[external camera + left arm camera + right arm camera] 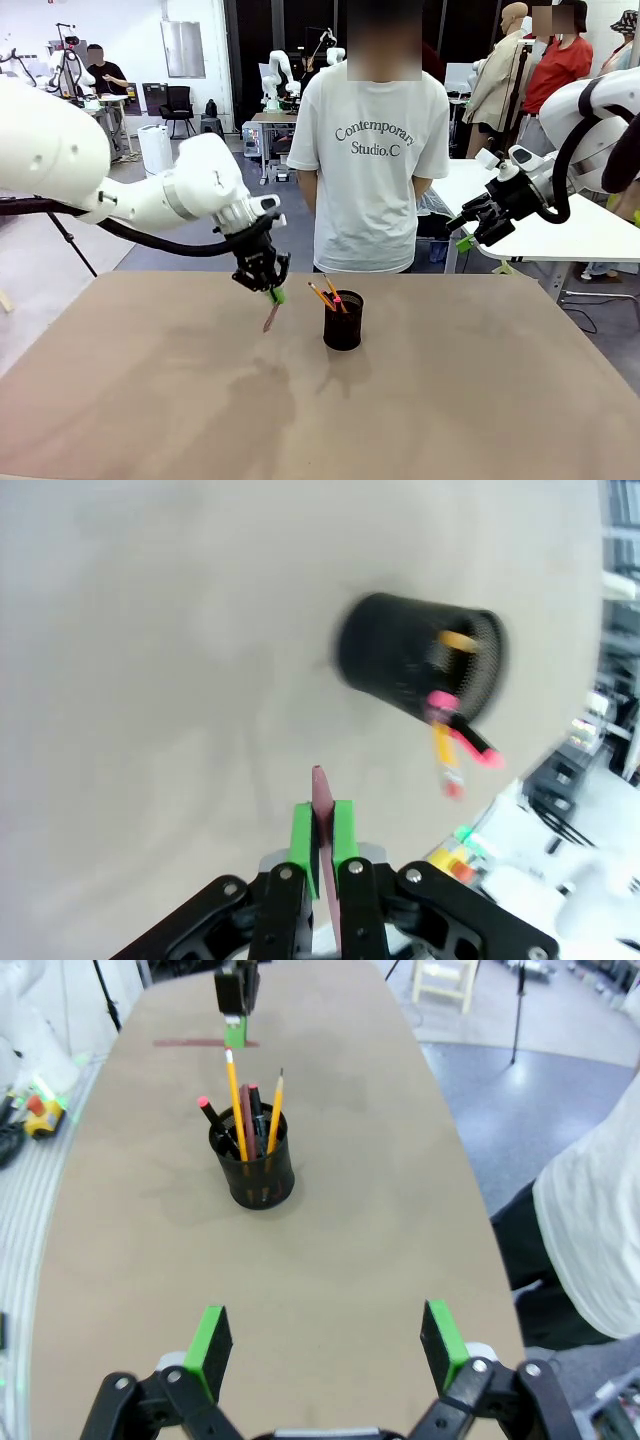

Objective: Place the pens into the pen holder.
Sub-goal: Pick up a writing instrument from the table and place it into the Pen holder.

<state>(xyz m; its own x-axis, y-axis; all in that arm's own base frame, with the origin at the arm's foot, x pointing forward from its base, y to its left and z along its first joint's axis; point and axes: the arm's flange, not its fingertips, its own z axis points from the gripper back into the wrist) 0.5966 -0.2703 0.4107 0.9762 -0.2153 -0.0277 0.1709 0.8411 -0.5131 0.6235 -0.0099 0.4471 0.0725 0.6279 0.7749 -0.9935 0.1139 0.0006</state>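
The left claw (268, 288) is clamped on the reddish-brown pen (271, 316), its green pads (303, 842) pinching the upper part of the shaft while the rest hangs down toward the worktop (150, 400); in the front view the tip is well above the surface. This pen is to the left of the pen holder (343, 320), near it but clear of the rim; the holder stands upright on the worktop with the other pens (328, 294) already leaning inside it, a yellow pencil and a dark one with a pink end among them.

The step in hand looks like the carry of the last pen; the pick seems done and the drop is not yet made.

Next, as I judge it: lift until the tip clears the holder's rim, bring it over the opening, keep it near upright, then release; the pens standing inside could deflect it.

The right claw (480, 228) hangs wide and empty, well right of the holder and raised; a person (372, 150) stands beyond the holder.
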